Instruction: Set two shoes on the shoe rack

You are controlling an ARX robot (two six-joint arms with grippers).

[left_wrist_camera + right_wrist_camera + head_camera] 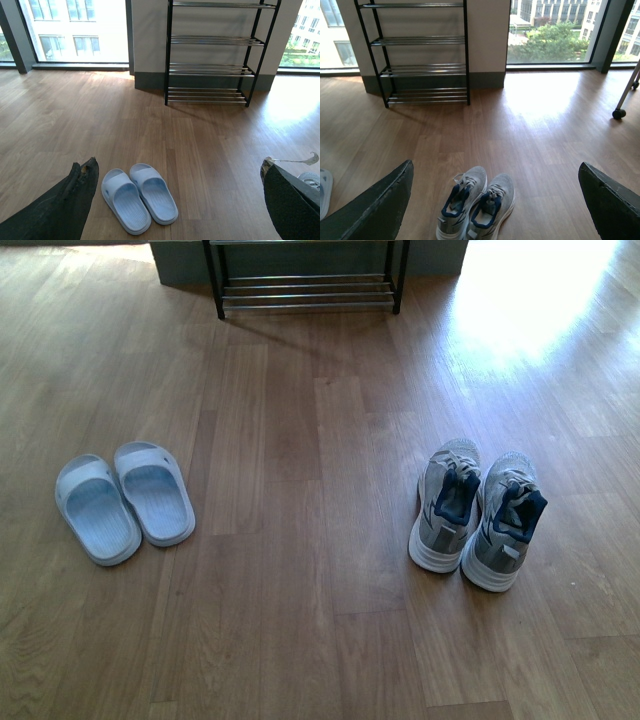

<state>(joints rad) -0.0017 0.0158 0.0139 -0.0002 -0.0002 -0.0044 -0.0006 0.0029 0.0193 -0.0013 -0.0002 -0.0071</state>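
On the wooden floor the grey sneakers stand on the right and the pale blue slides on the left, both pairs well apart from the shoe rack. The left gripper and the right gripper are wide open and hold nothing.

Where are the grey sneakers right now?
In the front view the grey sneakers stand side by side on the wooden floor at the right, well apart from the pale blue slides at the left, short of the shoe rack.
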